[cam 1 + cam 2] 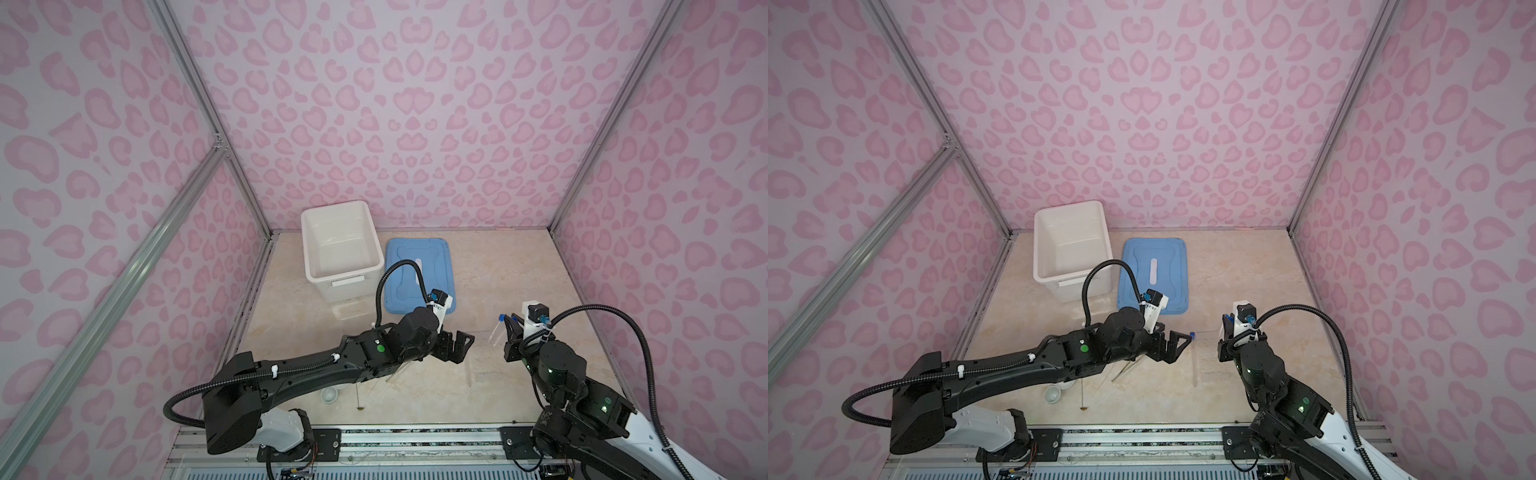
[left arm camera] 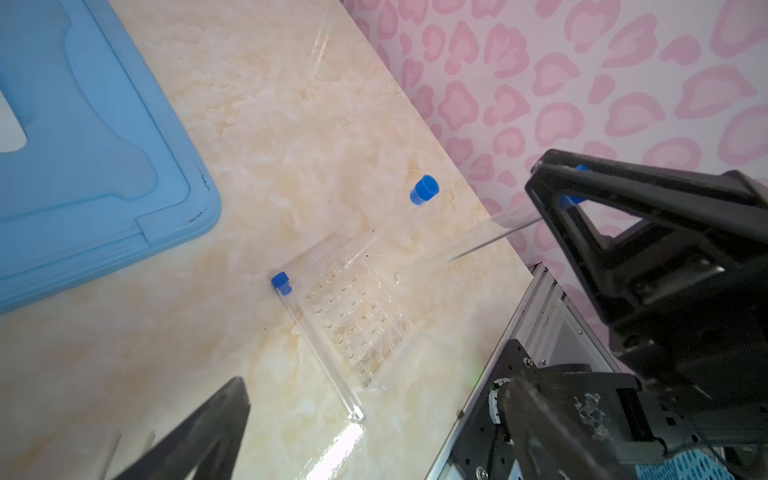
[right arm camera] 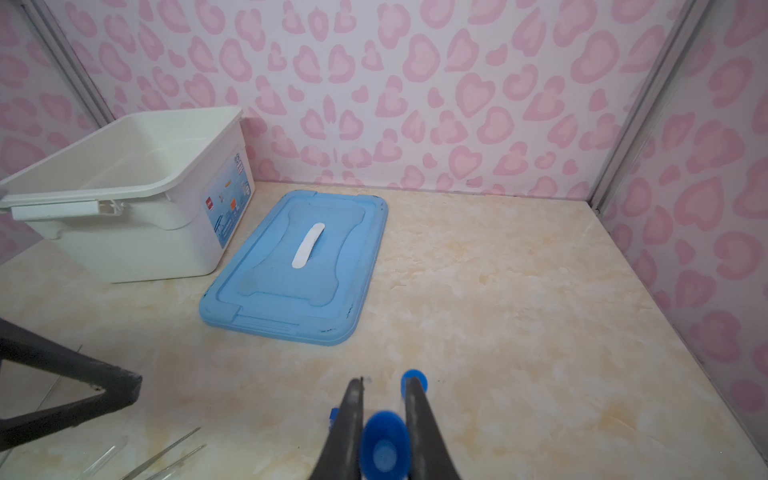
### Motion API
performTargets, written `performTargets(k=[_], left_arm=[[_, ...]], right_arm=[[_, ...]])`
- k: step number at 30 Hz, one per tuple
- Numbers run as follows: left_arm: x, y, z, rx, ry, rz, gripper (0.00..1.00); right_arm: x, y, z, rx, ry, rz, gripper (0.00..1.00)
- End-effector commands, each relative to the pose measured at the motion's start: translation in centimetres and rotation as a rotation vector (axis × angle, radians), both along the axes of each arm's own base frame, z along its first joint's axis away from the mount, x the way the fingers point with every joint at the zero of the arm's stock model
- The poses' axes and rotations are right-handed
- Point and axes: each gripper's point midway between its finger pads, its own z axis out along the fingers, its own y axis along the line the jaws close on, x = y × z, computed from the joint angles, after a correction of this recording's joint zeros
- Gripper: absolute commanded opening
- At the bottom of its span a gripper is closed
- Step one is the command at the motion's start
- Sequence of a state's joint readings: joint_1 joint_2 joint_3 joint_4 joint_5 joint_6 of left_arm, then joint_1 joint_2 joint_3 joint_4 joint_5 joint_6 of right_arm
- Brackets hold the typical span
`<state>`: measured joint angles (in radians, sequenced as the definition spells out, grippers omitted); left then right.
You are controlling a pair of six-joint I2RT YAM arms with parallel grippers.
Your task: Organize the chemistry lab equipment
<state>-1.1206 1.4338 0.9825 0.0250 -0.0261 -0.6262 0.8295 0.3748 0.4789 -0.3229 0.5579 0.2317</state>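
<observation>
Right gripper (image 3: pixel 384 382): we clamp one blue-capped tube (image 3: pixel 384 446).
Left gripper (image 1: pixel 459 347): spread wide, empty.
Done: white bin (image 1: pixel 345 276) looks empty.
Remaining: clear rack (image 2: pixel 357 324), two tubes (image 2: pixel 320 353) between our grippers.

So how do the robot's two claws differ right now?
The left gripper is wide open; the right gripper is shut. The left gripper holds nothing; the right gripper pinches a blue-capped tube between its fingers. Both are black and two-fingered.

Smooth clear tube (image 2: pixel 322 354) — glossy table (image 2: pixel 291 124).
</observation>
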Motion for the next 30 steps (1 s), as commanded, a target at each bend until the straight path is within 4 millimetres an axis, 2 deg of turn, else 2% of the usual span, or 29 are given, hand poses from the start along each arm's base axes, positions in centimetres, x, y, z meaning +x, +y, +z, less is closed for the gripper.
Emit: performTargets(k=[1,6,15,26,30], left_arm=[[-0.2,-0.9,0.1,-0.006,0.014,-0.022,0.98],[-0.4,-1.9,-0.7,0.006,0.038,-0.043,0.98],[-0.4,-2.4,-1.8,0.031,0.056,-0.049,0.98],[-0.3,-2.4,-2.3,0.041,0.056,-0.048,0.97],[-0.4,-2.3,-2.5,0.046,0.057,-0.046,0.98]], right_arm=[[-0.1,-1.8,0.2,0.033,-0.059,-0.088,0.12],[0.0,-2.2,-1.4,0.039,-0.046,-0.113,0.12],[0.7,-0.6,-4.2,0.06,0.011,-0.081,0.12],[0.9,-1.4,-5.2,0.068,0.005,-0.103,0.12],[1.1,-1.4,-6.1,0.055,0.03,-0.101,0.12]])
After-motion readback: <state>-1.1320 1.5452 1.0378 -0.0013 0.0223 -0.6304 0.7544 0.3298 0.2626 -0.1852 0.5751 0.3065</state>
